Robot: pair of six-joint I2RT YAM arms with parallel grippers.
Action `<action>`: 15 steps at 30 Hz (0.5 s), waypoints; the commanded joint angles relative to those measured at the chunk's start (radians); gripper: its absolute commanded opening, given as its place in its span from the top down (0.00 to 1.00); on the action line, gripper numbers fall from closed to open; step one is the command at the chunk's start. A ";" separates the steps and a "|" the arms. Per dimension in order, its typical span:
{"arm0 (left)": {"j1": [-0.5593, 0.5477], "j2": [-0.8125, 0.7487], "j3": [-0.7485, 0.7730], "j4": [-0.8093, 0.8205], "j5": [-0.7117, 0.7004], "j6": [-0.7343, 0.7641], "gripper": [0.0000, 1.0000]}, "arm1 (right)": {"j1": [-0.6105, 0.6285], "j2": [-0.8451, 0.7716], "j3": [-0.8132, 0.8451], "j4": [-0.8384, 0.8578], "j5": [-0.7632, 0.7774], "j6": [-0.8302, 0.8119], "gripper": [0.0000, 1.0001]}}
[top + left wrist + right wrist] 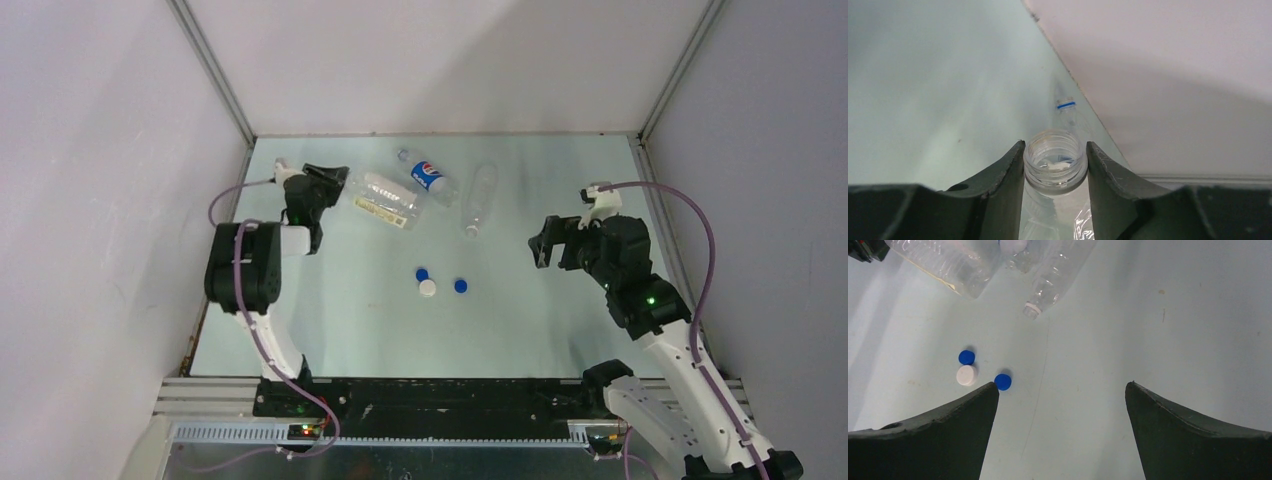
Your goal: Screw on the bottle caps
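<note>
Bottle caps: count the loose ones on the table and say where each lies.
3, in the middle of the table: a blue cap at the rear, a white cap just nearer beside it, a second blue cap apart to the right. No others show.

Table: a pale, lightly scuffed table (330, 330) is seen from above.
Yellow-labelled bottle: the yellow-labelled bottle (385, 200) is laid on its side at far left, its neck to the left.
Pepsi bottle: the Pepsi bottle (428, 176) is laid aslant just right of it.
Plain bottle: the plain bottle (480, 198) is laid furthest right, open mouth pointed near.
Caps: a blue cap (422, 273) and the white cap (428, 289) are set touching at mid-table; the second blue cap (460, 286) is set slightly apart to their right.
</note>
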 commanded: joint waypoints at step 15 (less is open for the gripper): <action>-0.286 -0.737 -0.164 -0.476 -0.329 0.826 1.00 | -0.003 -0.032 -0.035 0.022 -0.207 -0.042 0.01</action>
